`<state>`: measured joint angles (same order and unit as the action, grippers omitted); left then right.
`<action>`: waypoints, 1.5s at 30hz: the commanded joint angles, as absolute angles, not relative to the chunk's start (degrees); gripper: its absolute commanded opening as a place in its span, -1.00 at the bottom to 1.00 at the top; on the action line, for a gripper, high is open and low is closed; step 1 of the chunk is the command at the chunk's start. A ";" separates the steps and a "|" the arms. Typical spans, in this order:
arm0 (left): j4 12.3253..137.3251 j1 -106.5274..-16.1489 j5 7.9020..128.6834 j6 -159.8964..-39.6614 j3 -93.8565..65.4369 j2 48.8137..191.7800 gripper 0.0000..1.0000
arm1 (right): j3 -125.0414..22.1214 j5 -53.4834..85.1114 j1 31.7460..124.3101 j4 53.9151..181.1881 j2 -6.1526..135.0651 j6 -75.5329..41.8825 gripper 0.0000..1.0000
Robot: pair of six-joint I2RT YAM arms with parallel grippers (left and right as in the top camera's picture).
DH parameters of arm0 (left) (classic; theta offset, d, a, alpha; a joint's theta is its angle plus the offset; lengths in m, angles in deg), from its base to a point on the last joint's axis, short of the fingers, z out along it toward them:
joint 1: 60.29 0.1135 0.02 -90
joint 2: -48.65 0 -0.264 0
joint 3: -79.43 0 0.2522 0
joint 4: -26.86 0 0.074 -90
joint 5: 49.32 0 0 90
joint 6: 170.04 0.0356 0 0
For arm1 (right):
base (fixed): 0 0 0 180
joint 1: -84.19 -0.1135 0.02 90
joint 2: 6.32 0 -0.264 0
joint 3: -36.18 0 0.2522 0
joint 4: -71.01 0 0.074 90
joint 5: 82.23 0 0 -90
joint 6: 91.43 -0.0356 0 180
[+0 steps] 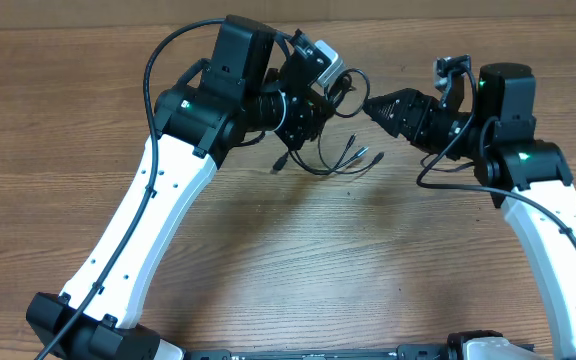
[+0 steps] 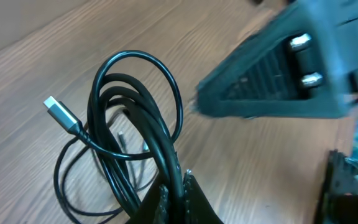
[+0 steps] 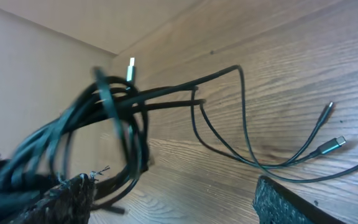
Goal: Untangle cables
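We have the tangle of thin black flexible cables (image 2: 143,127) bunched in the left gripper (image 2: 176,190), jaws pressed together on several strands at once. Loops fan out from that grip. Loose tails ending in small silver-tipped plugs (image 3: 333,144) hang in the air above the brown wood-grain table (image 1: 268,260) between the two arms.

The right gripper (image 3: 174,184) is spread wide just beside the bundle and seems to pinch nothing. The strands near one of its fingers are blurred, so we can't say whether they touch.

Handling, as we judge it: light and limp, with no stiffness to push against. The smooth jacket is likely slippery, so a thin single strand may slide out of a loose pinch. Loops snag on each other, and a hard tug would probably tighten the knot rather than free it. The plugs are the only rigid parts and could catch when drawn through a loop.

Best hold: one strand just behind its plug, or one outer loop where it stands apart from the rest, drawn gently away from the clamped bunch.
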<state>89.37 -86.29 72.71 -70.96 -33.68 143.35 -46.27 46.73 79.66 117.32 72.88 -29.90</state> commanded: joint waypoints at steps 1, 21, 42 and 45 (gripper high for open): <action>88.76 -86.75 76.73 -73.04 -33.82 142.73 -0.91 | -47.30 46.71 79.59 116.93 75.26 -30.14 0.61; 92.52 -88.32 88.75 -69.58 -33.82 142.71 -0.92 | -47.30 11.56 79.13 125.52 84.20 -27.97 0.77; 119.31 -88.39 87.88 -46.55 -33.82 142.73 -0.92 | -47.30 6.75 84.66 127.99 84.20 -27.99 0.97; 119.60 -88.36 86.48 -46.59 -33.82 142.73 -0.92 | -47.30 9.66 84.97 128.58 84.20 -27.97 0.98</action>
<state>119.42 -88.34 86.43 -50.57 -33.68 143.35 -46.27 7.80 84.51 128.40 84.12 -28.19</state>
